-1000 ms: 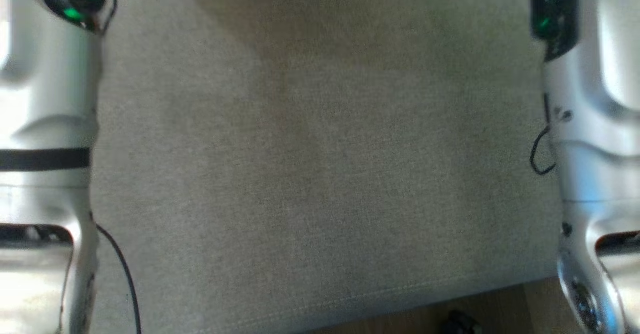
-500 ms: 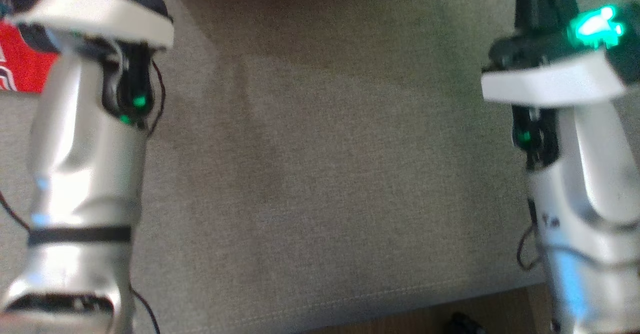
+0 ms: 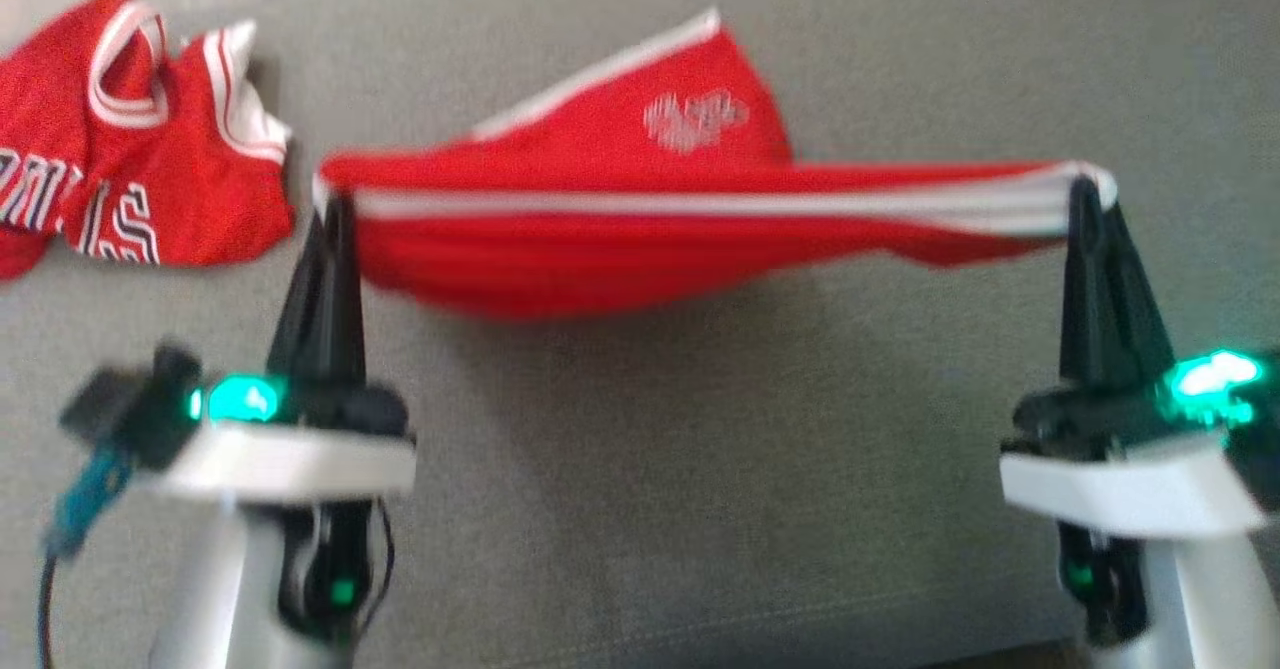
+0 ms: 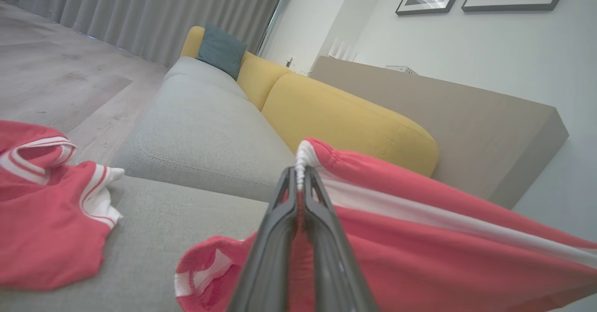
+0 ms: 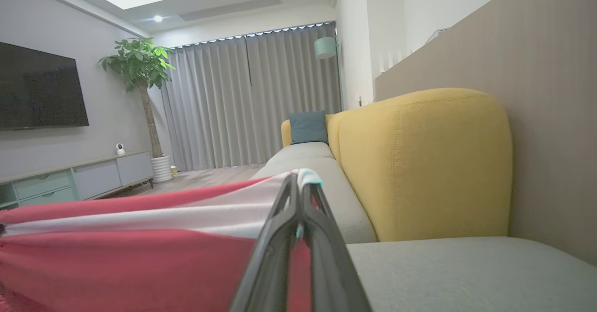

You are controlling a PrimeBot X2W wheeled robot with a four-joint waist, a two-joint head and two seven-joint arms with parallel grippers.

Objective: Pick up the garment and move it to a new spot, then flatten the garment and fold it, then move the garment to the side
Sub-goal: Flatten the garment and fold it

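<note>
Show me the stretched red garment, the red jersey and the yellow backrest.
stretched red garment (image 3: 560, 259), head view, below its white stripe
red jersey (image 3: 110, 214), head view, lettered front
yellow backrest (image 5: 419, 162), right wrist view, end face

right claw (image 5: 298, 186): fingers pressed together, pinching the white-banded edge of the garment (image 5: 140, 260)
garment: red with a white stripe, stretched taut from the claw to the view's left edge
sofa (image 5: 466, 274): grey seat below the claw, yellow backrest (image 5: 419, 162) beside it
cushion (image 5: 308, 127): teal, at the sofa's far end
background: grey curtains (image 5: 247, 102), potted plant (image 5: 137, 65), dark television (image 5: 37, 90) on the wall
</note>
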